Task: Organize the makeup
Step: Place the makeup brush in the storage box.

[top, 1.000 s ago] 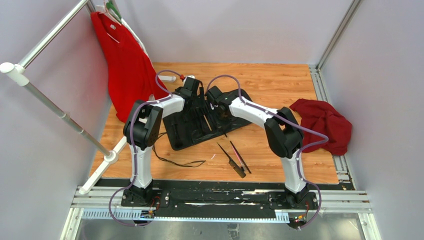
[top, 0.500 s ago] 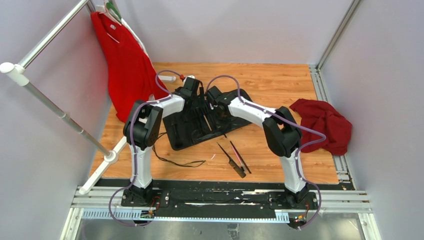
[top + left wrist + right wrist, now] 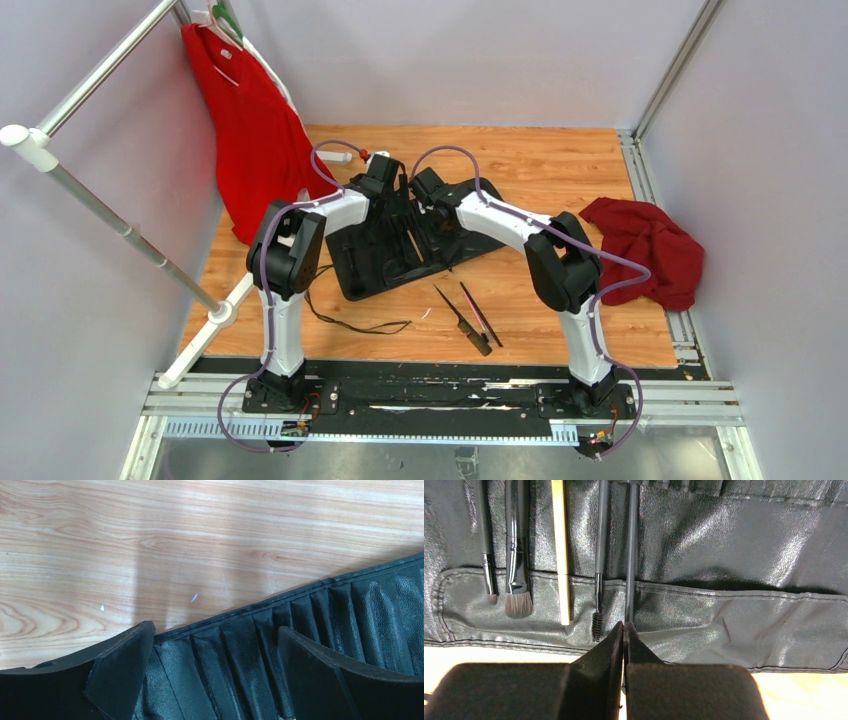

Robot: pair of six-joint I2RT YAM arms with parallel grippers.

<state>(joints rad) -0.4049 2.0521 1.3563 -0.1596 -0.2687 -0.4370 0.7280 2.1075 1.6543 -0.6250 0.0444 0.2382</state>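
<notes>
R gripper [image 3: 624,630] pinched shut on thin black brush [image 3: 631,555], arm nudged left vs earlier; prob slotting into case [image 3: 734,545]. L gripper [image 3: 215,675] wide open, empty, over case edge; comb [image 3: 462,318], pink tool [image 3: 481,313] loose near.

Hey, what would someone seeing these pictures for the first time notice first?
The black case mid-table draws the eye: over it the right gripper pinches a thin black tool beside other brushes lying on the case. Bright red catches next: a shirt hanging far left, a cloth crumpled at right.
</notes>
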